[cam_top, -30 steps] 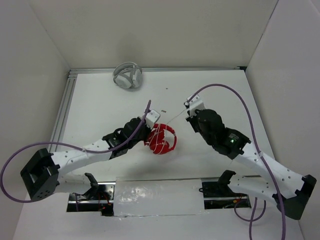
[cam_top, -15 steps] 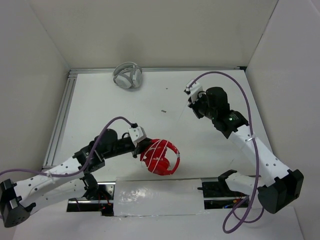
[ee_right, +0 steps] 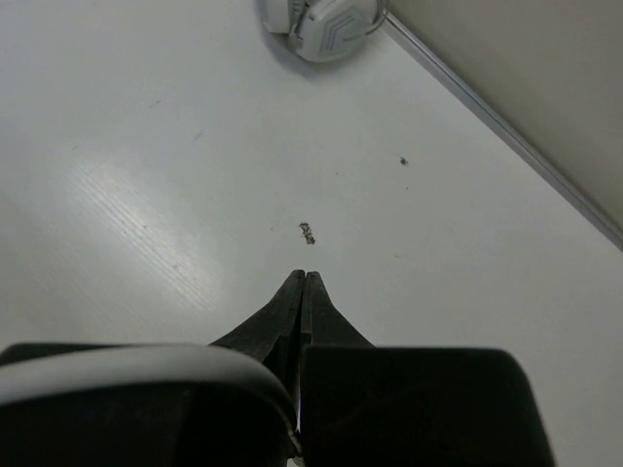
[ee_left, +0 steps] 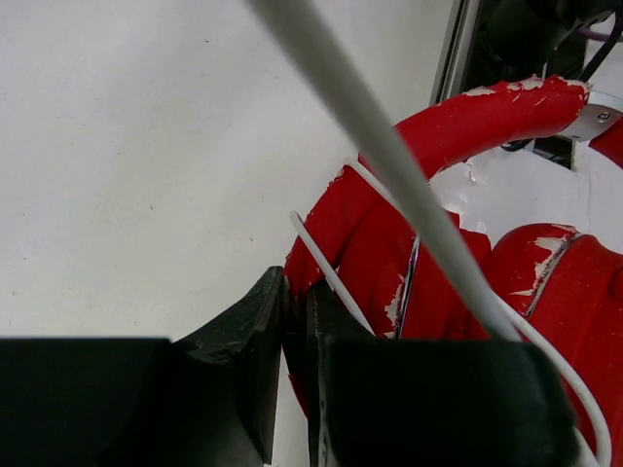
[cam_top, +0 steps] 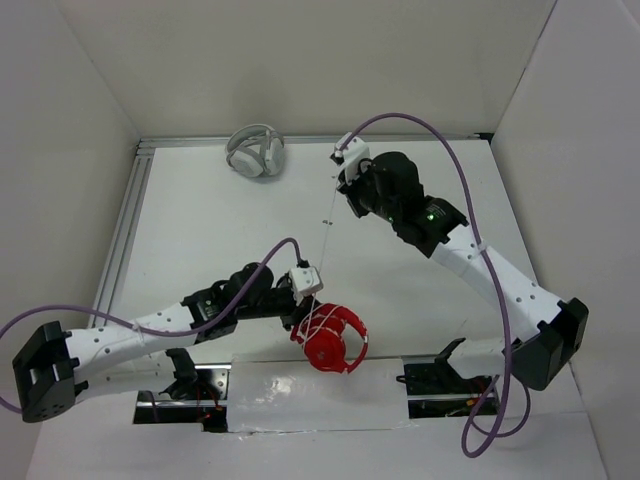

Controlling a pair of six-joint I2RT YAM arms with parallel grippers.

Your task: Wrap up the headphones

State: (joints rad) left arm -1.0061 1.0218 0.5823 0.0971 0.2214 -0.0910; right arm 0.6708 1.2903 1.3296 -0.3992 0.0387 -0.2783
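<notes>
The red headphones hang near the table's front edge, with several turns of white cable around the headband. My left gripper is shut on the edge of the red headband, as the left wrist view shows. The thin white cable runs taut from the headphones up to my right gripper, and crosses the left wrist view as a blurred band. My right gripper has its jaws pressed together on the cable, well above the table.
White-grey headphones lie at the back left by the rear rail, also in the right wrist view. A small dark speck lies on the table. An aluminium rail runs along the left edge. A white panel covers the front edge.
My left gripper has carried the red headphones towards the front edge and a little right. My right gripper has moved back and left, drawing the cable out straight.
</notes>
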